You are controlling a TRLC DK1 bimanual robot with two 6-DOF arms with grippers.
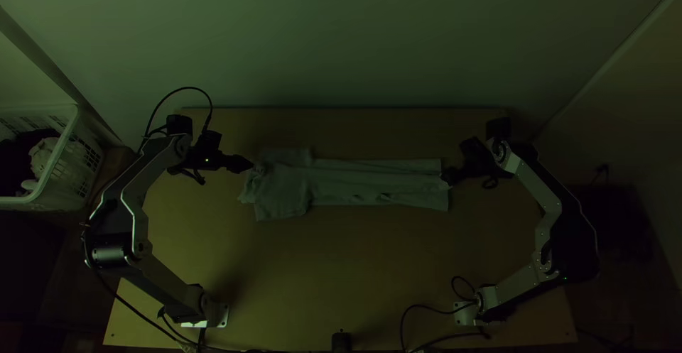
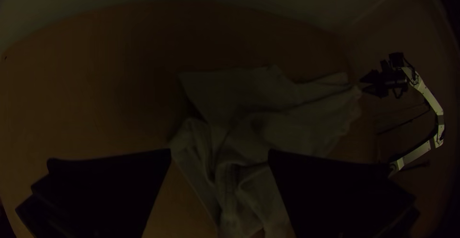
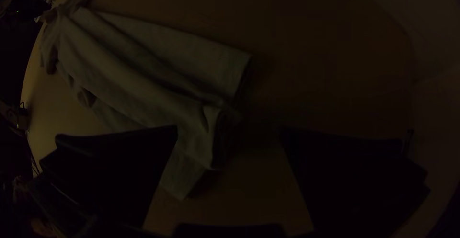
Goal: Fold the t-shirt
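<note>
As a pale wall [image 1: 341,40] backs the wooden desk [image 1: 320,268], my left claw [image 1: 249,165] and right claw [image 1: 447,177] gape at opposite ends of the t-shirt [image 1: 341,182].

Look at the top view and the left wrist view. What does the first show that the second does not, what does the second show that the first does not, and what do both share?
The top view adds the basket with clothes in it, and the left arm's base.

The left wrist view adds the wide gap between the left gripper's fingers.

Both share the table, the t-shirt and the right gripper.
</note>
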